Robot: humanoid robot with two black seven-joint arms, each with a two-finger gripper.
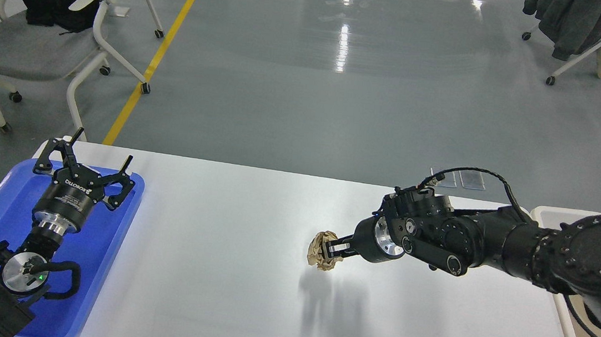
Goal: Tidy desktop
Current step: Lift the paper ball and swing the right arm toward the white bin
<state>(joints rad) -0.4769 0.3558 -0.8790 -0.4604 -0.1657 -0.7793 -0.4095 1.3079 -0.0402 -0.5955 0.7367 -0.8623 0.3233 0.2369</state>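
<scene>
Crumpled brown paper ball (321, 250) clamped in right gripper (332, 249) above white desktop (222, 272) at frame centre, left gripper (86, 164) spread open over blue tray (101, 259) at lower left

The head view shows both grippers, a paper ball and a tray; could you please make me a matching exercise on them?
Things:
1. left gripper
2. right gripper
3. paper ball
4. tray

States:
A. blue, at the desktop's left end
B. crumpled, brown, lifted off the surface
C. open, above the tray
D. shut on the paper ball

Pairs: 1-C, 2-D, 3-B, 4-A
</scene>
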